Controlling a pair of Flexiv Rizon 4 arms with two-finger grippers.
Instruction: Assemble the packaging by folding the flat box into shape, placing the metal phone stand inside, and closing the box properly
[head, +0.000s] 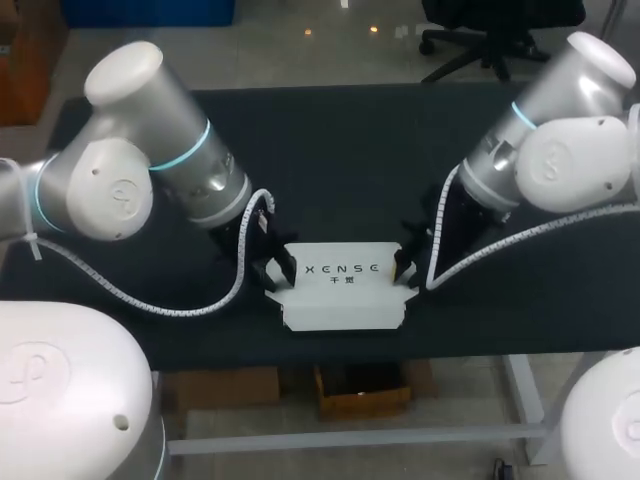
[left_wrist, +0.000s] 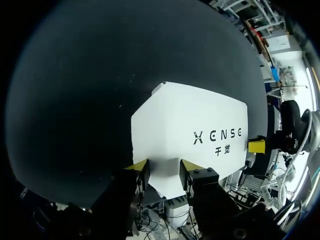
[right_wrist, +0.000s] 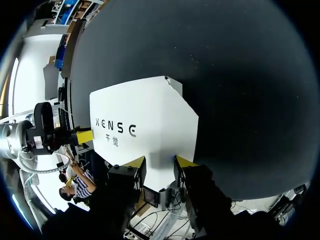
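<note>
The white box (head: 345, 295) with dark print stands opened up near the table's front edge, between my two arms. My left gripper (head: 272, 274) is at its left end. In the left wrist view the gripper (left_wrist: 164, 168) has the box's (left_wrist: 190, 120) tapered end flap between its yellow tips, which touch the flap from both sides. My right gripper (head: 405, 268) is at the right end. It (right_wrist: 160, 164) holds the other end flap of the box (right_wrist: 145, 120) the same way. No metal phone stand shows in any view.
The black table (head: 340, 150) stretches bare behind and to both sides of the box. Its front edge (head: 330, 358) runs just in front of the box. White cable conduits hang from both wrists near the box ends.
</note>
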